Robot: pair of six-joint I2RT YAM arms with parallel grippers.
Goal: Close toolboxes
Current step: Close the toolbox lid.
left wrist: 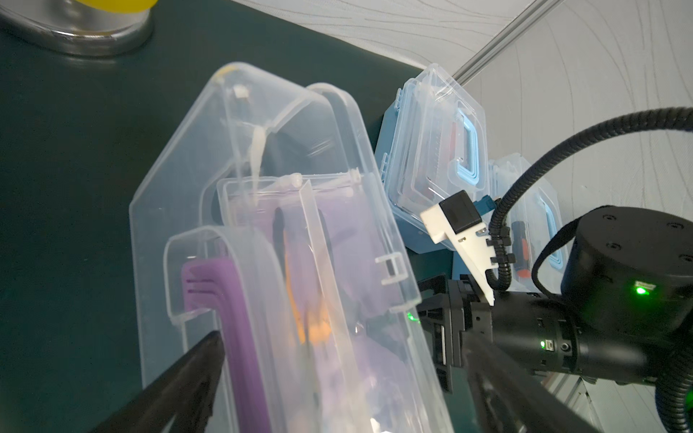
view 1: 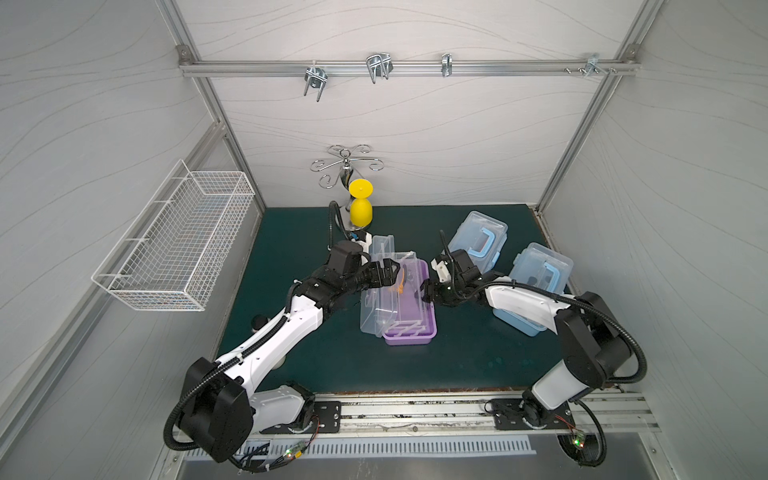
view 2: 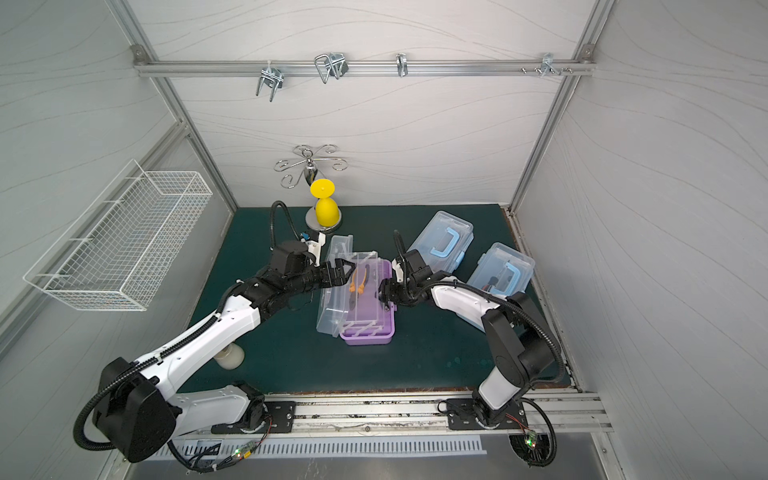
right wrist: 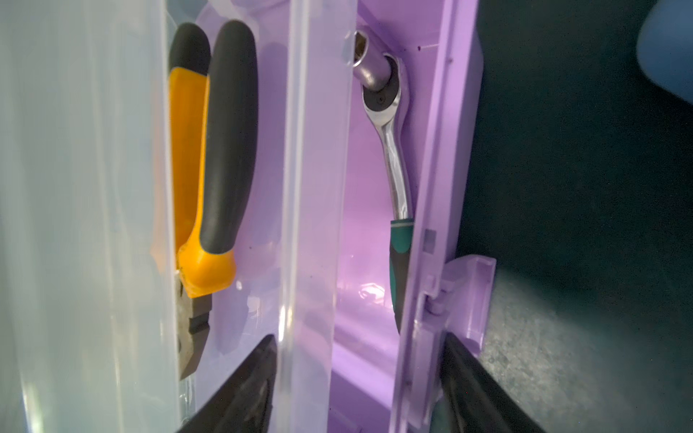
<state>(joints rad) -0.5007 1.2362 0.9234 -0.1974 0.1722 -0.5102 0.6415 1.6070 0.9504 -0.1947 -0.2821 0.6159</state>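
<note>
The purple toolbox (view 1: 411, 328) (view 2: 370, 332) sits mid-mat with its clear lid (view 1: 374, 307) (left wrist: 180, 180) swung up on its left side. Inside lie orange-and-black pliers (right wrist: 210, 168) in the clear tray (right wrist: 318, 187) and a ratchet (right wrist: 393, 150). My left gripper (view 1: 388, 274) (left wrist: 343, 337) is open, its jaws straddling the raised lid near the purple handle (left wrist: 232, 330). My right gripper (view 1: 426, 291) (right wrist: 362, 337) is open across the tray rim and the box's right wall by its latch (right wrist: 468, 296). Two light blue toolboxes (view 1: 478, 237) (view 1: 540, 270) lie at the back right, lids down.
A yellow cup (view 1: 360, 208) hangs upside down on a silver stand at the back of the mat. A white wire basket (view 1: 178, 241) is fixed to the left wall. A pale round object (view 2: 230, 357) sits under my left arm. The nearer blue box lies partly beneath my right arm.
</note>
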